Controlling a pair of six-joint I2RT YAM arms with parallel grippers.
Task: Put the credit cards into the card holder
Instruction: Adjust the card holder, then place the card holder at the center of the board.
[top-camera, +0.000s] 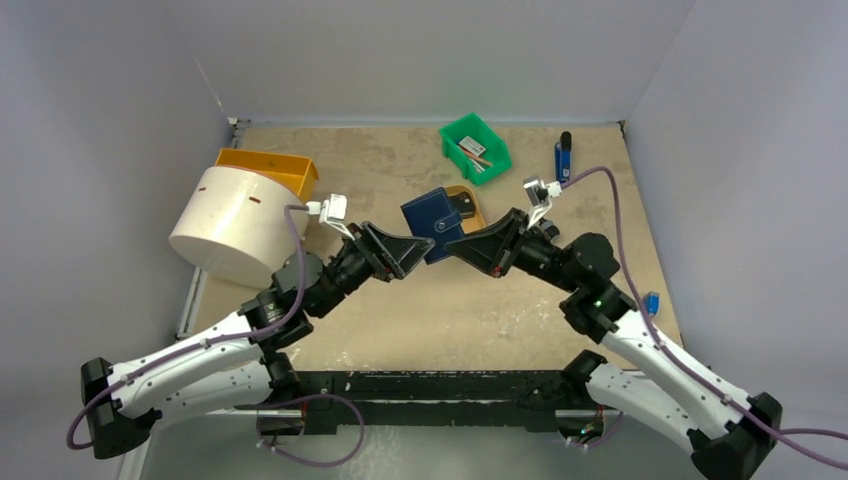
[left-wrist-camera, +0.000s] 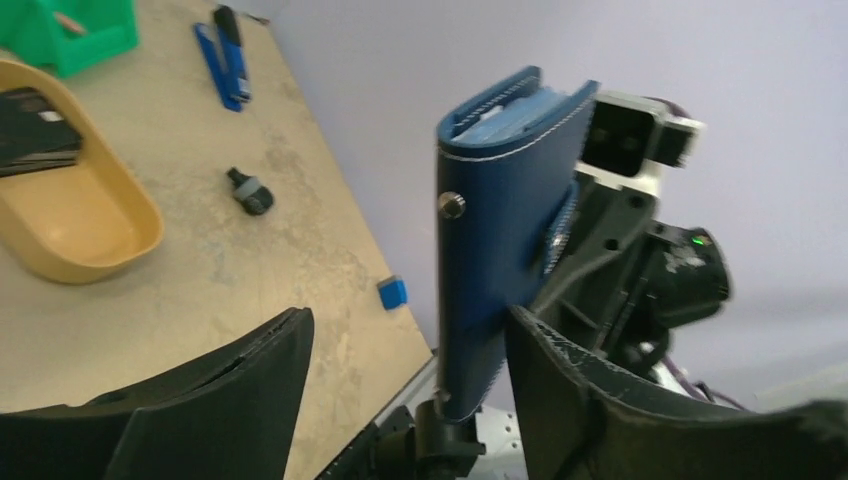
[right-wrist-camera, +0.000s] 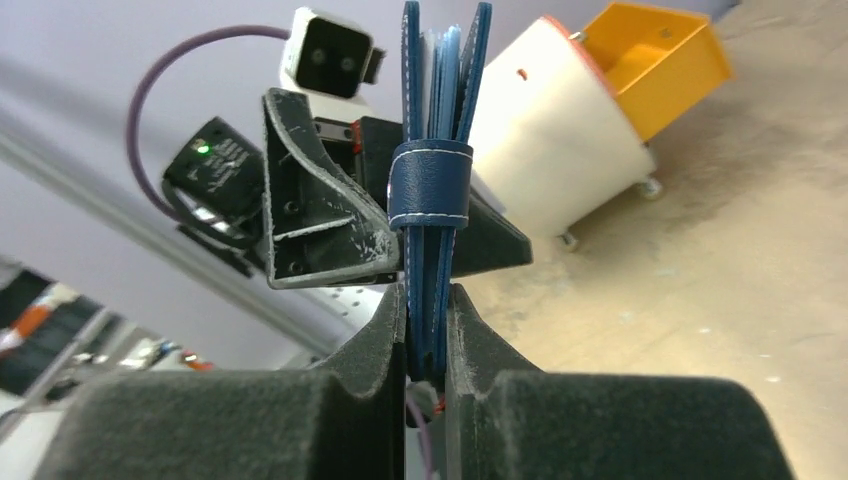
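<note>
My right claw (right-wrist-camera: 425, 300) is pinched tight on the card holder (right-wrist-camera: 432, 150), both fingers pressed flat against its near edge, and the wallet sticks straight out from the fingertips, up off the table (top-camera: 400, 310). Just past the tips I see the strap (right-wrist-camera: 430, 185) wrapped round the folded halves, with pale blue lining showing between them. My left claw (left-wrist-camera: 408, 320) stands wide open, tip to tip with the right one, and the wallet sits inside its gap: one finger is well clear of the leather, the other is just beside it, and I cannot tell if that one touches. A metal snap stud (left-wrist-camera: 452, 205) faces the clear finger. Beyond both claws, partly behind the wallet, lies the tan tray (left-wrist-camera: 60, 230) with something dark (left-wrist-camera: 35, 130) in it. Farther out past the right claw are the green bin (top-camera: 475, 148) and a blue pen-like tool (top-camera: 563, 158). Off to the left claw's outer side are the white drum (top-camera: 235, 225) and the orange bin (top-camera: 268, 168).
</note>
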